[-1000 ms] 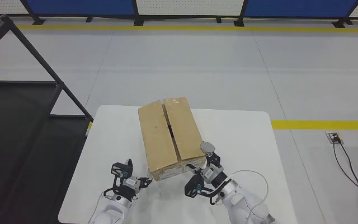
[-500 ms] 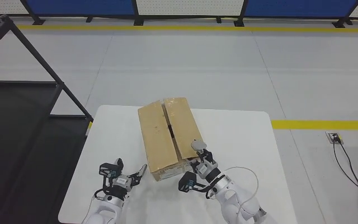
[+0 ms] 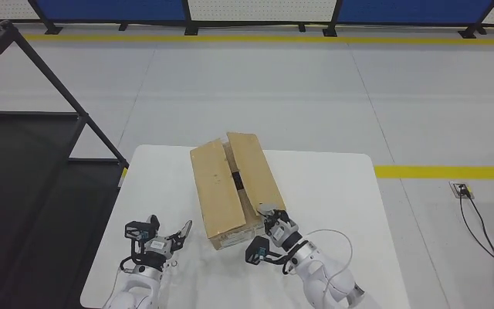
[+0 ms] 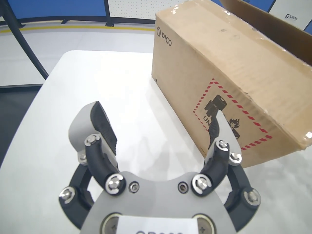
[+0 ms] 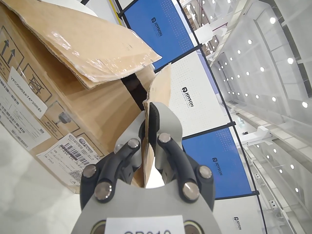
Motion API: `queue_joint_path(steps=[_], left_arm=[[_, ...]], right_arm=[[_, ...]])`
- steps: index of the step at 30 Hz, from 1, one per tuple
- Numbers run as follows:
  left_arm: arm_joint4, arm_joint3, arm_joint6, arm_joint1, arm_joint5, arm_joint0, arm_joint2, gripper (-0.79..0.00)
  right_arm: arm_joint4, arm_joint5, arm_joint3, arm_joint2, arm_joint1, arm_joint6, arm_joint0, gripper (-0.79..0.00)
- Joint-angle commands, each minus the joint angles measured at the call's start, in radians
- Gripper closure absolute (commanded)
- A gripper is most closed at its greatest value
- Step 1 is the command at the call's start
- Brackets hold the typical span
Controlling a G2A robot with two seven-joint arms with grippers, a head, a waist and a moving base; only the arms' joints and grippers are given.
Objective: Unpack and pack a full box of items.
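Right fingers (image 5: 168,122) are clamped on the near corner of the right flap (image 5: 159,86), cardboard edge pinched between the pads. That flap is raised off the opening, standing at a steep tilt. The left flap (image 5: 92,47) lies roughly flat over the top with its near edge slightly lifted, and clear tape is hanging off its edge. Between the two flaps I see a dark gap. I can't make out any contents through it.

Left fingers (image 4: 103,125) are spread wide and hold nothing. They hover low over the table (image 4: 109,79), near the long printed side of the box (image 4: 219,74). From the top view I read them as apart from it, not touching.

The box sits mid-table, skewed, its labelled end facing me and the long axis running away. Nothing else is out on the table.

My read on progress: we're at the very start of the unpack. The seam looks split and one flap is partly up. The other flap is down and no item is out. What's left is to fold both flaps fully back, lift every item out onto the table, load them all back in, then close the flaps.

Risk as I see it: pulling on one corner could drag or tip the box, since the left side isn't bracing it.
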Motion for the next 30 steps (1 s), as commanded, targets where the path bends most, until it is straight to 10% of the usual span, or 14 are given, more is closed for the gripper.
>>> queue_joint_path(steps=[1, 30], left_arm=[[-0.002, 0.0, 0.0, 0.0, 0.0, -0.001, -0.001, -0.785], [-0.019, -0.005, -0.016, 0.003, 0.007, 0.004, -0.091, -0.785]], right_arm=[[0.007, -0.006, -0.008, 0.006, 0.001, -0.015, -0.007, 0.0], [0.157, -0.334, -0.059, 0.255, 0.07, -0.438, -0.104, 0.0]])
